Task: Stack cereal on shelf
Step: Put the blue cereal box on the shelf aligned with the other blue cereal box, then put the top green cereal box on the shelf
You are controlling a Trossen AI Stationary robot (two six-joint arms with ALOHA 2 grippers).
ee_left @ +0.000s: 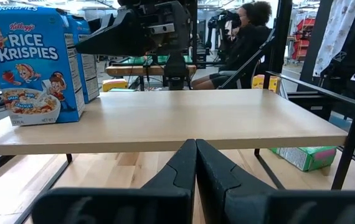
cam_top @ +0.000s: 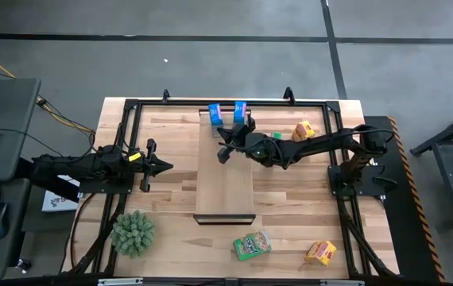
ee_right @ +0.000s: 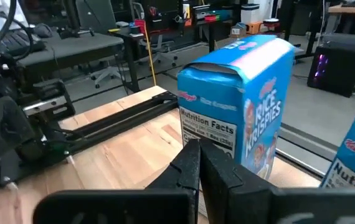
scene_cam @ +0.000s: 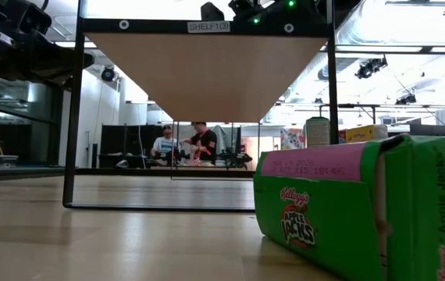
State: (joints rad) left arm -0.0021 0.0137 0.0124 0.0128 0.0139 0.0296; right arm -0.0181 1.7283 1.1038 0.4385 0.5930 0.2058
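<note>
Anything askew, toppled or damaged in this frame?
Nothing looks damaged or spilled. Two blue boxes stand upright at the shelf's far end. The green box and orange box near the front edge lie flat at angles on the table, not yet stacked. The shut right gripper is over the shelf.

Two blue cereal boxes [cam_top: 214, 114] [cam_top: 240, 110] stand at the upper centre on the pale, smooth wooden shelf [cam_top: 225, 179]. The desk [cam_top: 290, 206] is striped light butcher-block. Lower right lie a green box [cam_top: 252, 245] and a yellow-orange box [cam_top: 320, 253]; another yellow-orange box [cam_top: 303, 130] sits upper right. Lower left, a spiky green plant [cam_top: 133, 232].
</note>
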